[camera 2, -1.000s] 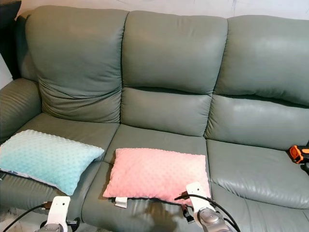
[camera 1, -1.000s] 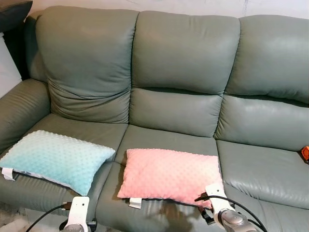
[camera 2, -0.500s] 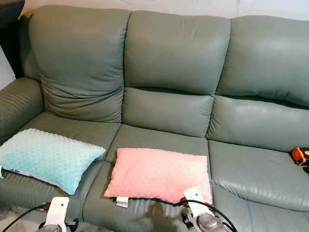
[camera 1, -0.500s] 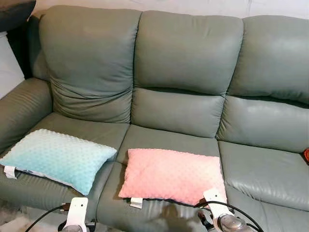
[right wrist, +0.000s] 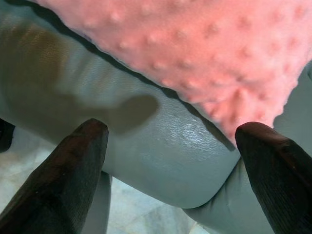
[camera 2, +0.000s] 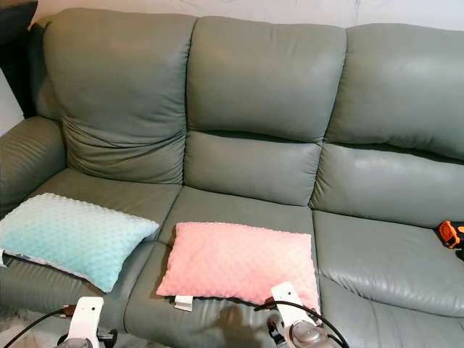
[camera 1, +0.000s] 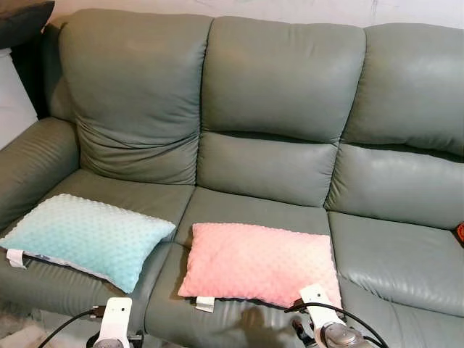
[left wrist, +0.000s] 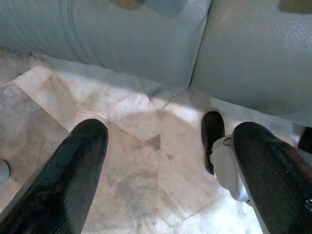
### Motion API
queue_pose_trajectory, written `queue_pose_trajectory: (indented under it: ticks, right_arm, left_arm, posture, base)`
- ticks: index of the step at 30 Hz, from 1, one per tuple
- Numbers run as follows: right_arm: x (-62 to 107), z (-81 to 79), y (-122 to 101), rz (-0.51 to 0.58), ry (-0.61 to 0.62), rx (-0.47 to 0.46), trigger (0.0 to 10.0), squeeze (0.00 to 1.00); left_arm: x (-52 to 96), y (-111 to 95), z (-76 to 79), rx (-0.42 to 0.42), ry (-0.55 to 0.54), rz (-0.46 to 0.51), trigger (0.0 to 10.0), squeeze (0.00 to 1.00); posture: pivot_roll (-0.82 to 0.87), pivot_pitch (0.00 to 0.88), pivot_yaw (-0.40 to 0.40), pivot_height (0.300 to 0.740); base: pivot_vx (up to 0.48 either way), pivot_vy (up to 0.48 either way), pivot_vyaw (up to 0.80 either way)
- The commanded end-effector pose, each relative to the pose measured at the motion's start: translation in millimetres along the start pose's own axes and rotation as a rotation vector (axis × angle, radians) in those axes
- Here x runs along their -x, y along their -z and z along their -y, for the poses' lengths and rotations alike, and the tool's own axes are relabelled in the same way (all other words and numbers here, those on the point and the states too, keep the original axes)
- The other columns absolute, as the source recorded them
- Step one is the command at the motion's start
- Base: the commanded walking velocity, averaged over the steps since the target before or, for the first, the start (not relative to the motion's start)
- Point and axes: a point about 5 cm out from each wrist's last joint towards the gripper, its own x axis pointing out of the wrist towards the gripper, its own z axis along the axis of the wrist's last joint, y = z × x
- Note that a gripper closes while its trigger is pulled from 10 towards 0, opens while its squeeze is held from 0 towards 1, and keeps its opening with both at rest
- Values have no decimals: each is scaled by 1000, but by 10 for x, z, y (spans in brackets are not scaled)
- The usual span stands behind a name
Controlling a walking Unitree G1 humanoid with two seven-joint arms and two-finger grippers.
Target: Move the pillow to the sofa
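Right claw point(right wrist: 170, 170) (spread) below pillow point(right wrist: 185, 53)

A grey-green leather three-seat sofa point(camera 1: 275, 145) is being shown against a pale wall point(camera 1: 290, 9), its cushions catching soft light. Below its front edge, a floor point(left wrist: 136, 161) of irregular pale stone tiles is being lit in patches.

A teal pillow point(camera 1: 83, 239) lay left of an orange object point(camera 2: 449, 233), above the pale marble floor point(left wrist: 131, 161).
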Motion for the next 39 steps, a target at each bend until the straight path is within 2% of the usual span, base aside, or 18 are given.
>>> queue_pose_trajectory:
  ticks: [1, 7, 36, 39]
  right_arm:
    - [-5, 1, -31, 1, 7, -9, 10000, 0]
    - [0, 35, -10, -5, 12, -9, 10000, 0]
    - [-7, 114, -143, 26, 21, -17, 10000, 0]
    - [-7, 128, -158, 30, 21, -18, 10000, 0]
  left_arm:
    - [3, 27, -62, -7, -16, -11, 10000, 0]
    - [3, 23, -63, -11, -14, -11, 10000, 0]
    - [0, 3, -54, -29, -13, -10, 10000, 0]
    - [0, -1, -57, -29, -14, -9, 10000, 0]
  posture:
    - [29, 0, -7, 740]
    - [26, 0, -5, 740]
    - [20, 0, 2, 740]
    - [19, 0, 3, 740]
  base:
    - [0, 0, 0]
    - [-163, 0, 0]
    - [-404, 0, 0]
    - [-120, 0, 0]
